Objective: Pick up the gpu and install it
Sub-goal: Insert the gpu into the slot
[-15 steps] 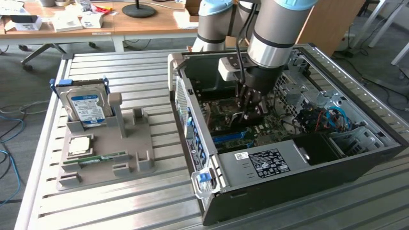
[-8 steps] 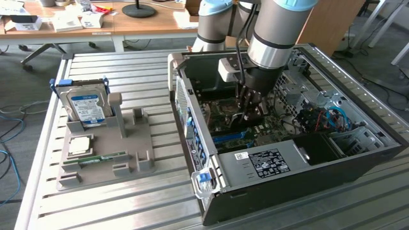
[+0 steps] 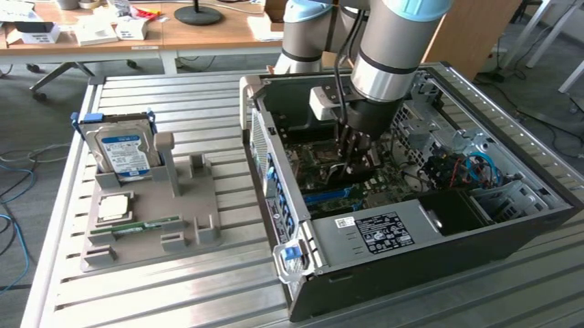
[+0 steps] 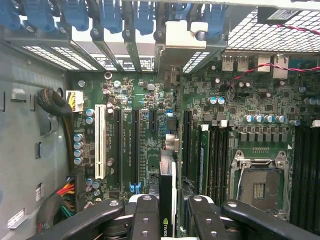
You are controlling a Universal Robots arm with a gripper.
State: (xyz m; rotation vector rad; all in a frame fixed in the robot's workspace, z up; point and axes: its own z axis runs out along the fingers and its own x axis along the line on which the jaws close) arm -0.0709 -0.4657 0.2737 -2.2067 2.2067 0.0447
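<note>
The hand (image 4: 167, 212), fingers narrowed, grips the gpu (image 4: 167, 182) edge-on. The card stands upright right over the motherboard (image 4: 145, 95), among its long slots; contact can't be told.

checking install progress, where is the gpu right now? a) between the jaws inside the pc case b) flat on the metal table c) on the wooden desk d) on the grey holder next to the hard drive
A: the gpu stands edge-on between the jaws of the gripper, above the motherboard.
</note>
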